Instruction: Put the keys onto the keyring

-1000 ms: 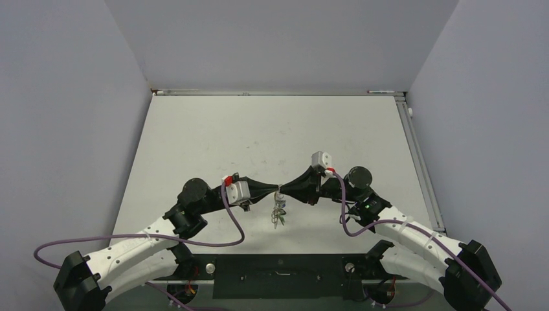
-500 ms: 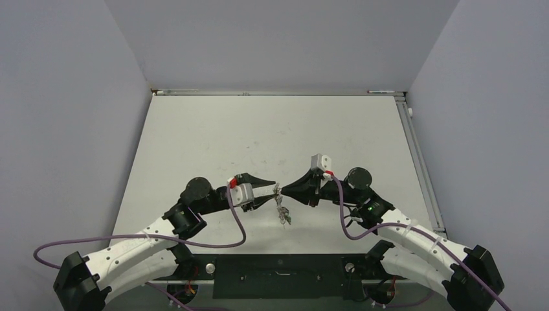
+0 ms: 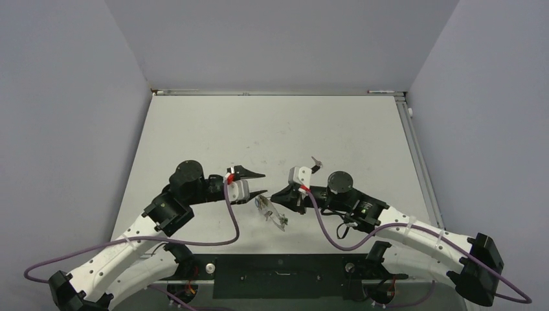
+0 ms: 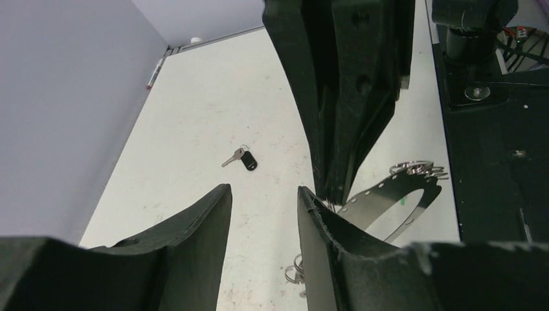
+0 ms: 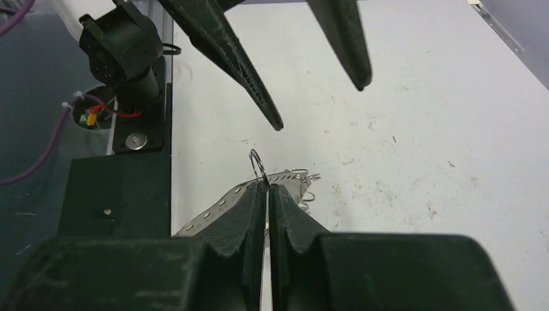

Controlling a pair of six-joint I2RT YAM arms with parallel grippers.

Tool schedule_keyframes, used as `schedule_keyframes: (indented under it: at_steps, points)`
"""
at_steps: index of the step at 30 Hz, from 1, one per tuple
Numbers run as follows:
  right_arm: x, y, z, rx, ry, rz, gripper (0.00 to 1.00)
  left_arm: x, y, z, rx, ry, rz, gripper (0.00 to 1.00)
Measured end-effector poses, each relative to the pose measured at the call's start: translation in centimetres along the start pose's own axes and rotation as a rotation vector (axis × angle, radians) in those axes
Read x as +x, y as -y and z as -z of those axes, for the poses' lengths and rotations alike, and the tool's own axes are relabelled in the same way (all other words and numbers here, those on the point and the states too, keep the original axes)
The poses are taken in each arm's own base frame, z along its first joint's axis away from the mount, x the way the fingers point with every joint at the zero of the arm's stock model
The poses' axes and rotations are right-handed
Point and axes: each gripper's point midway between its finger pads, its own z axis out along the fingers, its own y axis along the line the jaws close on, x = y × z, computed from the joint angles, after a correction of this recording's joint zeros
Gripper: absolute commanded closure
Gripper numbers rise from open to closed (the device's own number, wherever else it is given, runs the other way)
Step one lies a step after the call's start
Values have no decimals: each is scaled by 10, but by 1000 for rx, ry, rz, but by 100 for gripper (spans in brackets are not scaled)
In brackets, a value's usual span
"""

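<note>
Keyring [image 5: 257,163]: one thin grey wire loop, held at the near middle of the table [image 3: 213,123] between your two arms. A short arc of the wire stands up above the fingertips that grip it. Seen from above, the rest slants down toward the near edge (whether its low end touches the table, you cannot tell).

Right gripper [image 5: 267,188]: jaws together, clamped on the wire of the keyring.

Metal strip [image 4: 388,194]: pale, flat, punched with a row of holes, and curved. It sits just beneath the gripped wire. How it joins the wire you cannot tell.

Small rings [image 4: 417,170]: several, bunched at one end of the strip.

Left gripper [image 4: 262,191]: jaws apart with nothing between them. Its tips point at your right gripper, near it but not touching.

Key with a black fob: one, lying flat on the table by itself (silver blade, small ring at the head). It is well apart from the keyring, on the far side of your right arm.
</note>
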Motion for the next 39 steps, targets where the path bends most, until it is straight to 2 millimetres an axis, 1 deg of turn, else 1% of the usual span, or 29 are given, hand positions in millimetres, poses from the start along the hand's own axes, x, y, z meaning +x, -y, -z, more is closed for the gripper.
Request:
schedule_keyframes:
  at_steps: [4,6,9,14,20,24,27,32,39]
  points:
    - [15,-3,-6,21,-66,27,95,-8,1,1,49,-41,7,62]
    - [20,1,-5,47,-89,36,95,-6,3,2,71,-74,30,62]
    - [22,7,-3,78,-101,43,95,0,7,6,87,-130,79,61]
    - [25,10,-3,100,-114,55,95,6,14,10,95,-198,170,62]
    - [25,9,-4,108,-119,67,95,18,25,2,105,-259,254,68]
    - [26,7,-5,105,-122,70,95,27,29,-5,95,-301,276,69]
    - [27,5,-5,102,-126,72,95,32,30,-7,87,-323,280,72]
    - [29,3,-7,99,-136,76,95,34,27,-8,67,-332,267,72]
    - [31,3,-7,107,-143,89,95,44,28,-9,70,-358,265,73]
